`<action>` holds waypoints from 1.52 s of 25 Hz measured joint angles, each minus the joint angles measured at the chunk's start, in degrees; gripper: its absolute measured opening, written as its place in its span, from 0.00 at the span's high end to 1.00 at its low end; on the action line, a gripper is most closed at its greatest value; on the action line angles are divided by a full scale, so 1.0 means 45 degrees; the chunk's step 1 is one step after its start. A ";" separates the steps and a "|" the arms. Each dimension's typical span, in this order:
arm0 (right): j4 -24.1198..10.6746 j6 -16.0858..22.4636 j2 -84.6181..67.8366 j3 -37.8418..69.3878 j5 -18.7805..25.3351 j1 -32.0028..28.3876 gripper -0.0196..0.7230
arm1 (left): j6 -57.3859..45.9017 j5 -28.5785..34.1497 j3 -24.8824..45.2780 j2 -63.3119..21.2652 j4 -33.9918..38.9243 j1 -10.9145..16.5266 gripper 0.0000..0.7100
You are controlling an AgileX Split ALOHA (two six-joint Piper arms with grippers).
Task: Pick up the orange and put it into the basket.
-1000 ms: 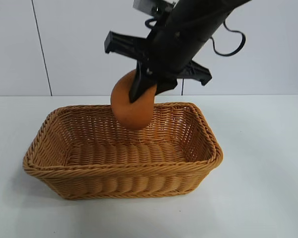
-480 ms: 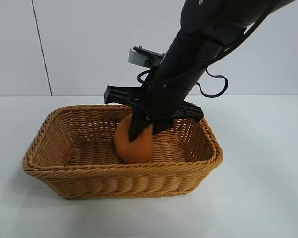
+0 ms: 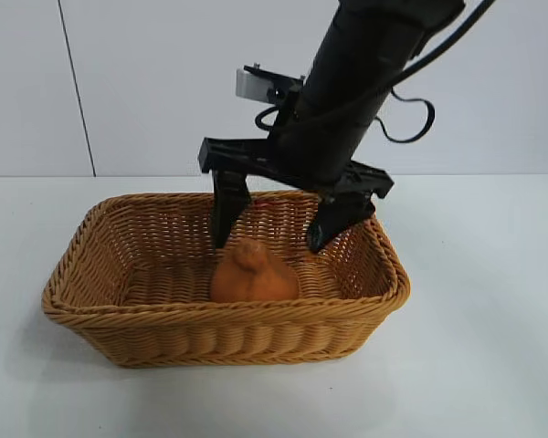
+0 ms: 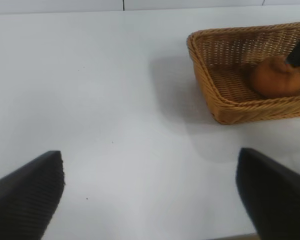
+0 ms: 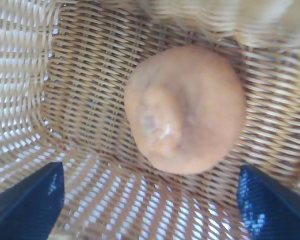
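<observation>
White table [image 3: 475,365] and pale wall frame the basket [image 3: 100,315], where the orange [image 3: 253,272] now rests on the woven floor, knob upward. Half a second ago the right gripper [image 3: 272,233] still pinched it low inside; now its fingers are spread wide, apart from the fruit, just above it. Judged so, the placing is done. The left gripper [image 4: 150,192] hangs over bare table, fingers spread

White table [image 3: 493,365] w/ white panelled wall [image 3: 146,82] behind.
</observation>
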 joint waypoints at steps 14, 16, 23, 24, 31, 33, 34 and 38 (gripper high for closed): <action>-0.3743 0.1070 -0.0055 -0.3806 0.4213 -0.1129 0.11 | 0.0000 0.0000 0.0000 0.0000 0.0000 0.0000 0.06; -0.3785 0.1027 -0.0055 -0.3806 0.4213 -0.1969 0.11 | 0.0000 0.0000 0.0000 0.0000 0.0000 0.0000 0.06; -0.3871 0.0338 -0.0055 -0.3806 0.4213 -0.5280 0.11 | 0.0000 0.0000 0.0000 0.0000 0.0000 0.0000 0.06; -0.3884 0.0281 -0.0055 -0.3806 0.4213 -0.5696 0.11 | 0.0000 0.0000 0.0000 0.0000 0.0000 0.0000 0.06; -0.3728 0.0085 -0.0055 -0.3806 0.4269 -0.7997 0.11 | 0.0000 0.0000 0.0000 0.0000 0.0000 0.0000 0.06; -0.3578 -0.0142 -0.0126 -0.3766 0.4269 -0.8098 0.11 | 0.0000 0.0000 0.0000 0.0000 0.0000 0.0000 0.06; -0.3525 -0.0237 -0.0224 -0.3697 0.4287 -0.8098 0.11 | 0.0000 0.0000 0.0000 0.0000 0.0000 0.0000 0.06; -0.3371 -0.0419 -0.1169 -0.2644 0.4266 -0.8098 0.11 | 0.0000 0.0000 0.0000 0.0000 0.0000 0.0000 0.06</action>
